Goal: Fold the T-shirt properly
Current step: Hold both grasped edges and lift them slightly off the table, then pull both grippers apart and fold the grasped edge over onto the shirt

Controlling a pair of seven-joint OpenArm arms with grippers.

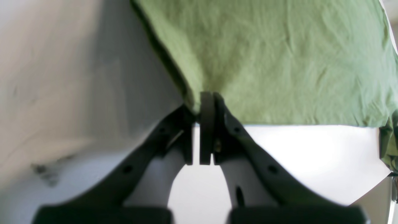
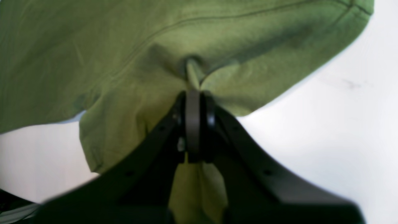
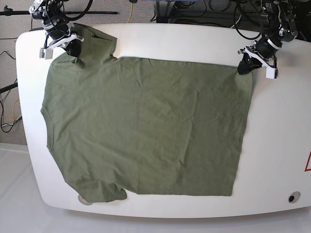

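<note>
- A white worktop (image 3: 277, 160) with rounded corners
- A dark round grommet (image 3: 294, 197) near one corner of it
- Loose cables (image 3: 9, 114) beside the worktop
- Red lines (image 3: 308, 165) at the view's edge

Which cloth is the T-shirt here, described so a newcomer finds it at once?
On the white table in the base view, the T-shirt spreads across the middle. Its upper corners lie at the left pincer and right pincer. Its plain olive green sets it apart from the black-and-white arms.

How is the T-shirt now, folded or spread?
Mostly spread: the T-shirt covers much of the white table, with one sleeve bunched by a pincer.
</note>
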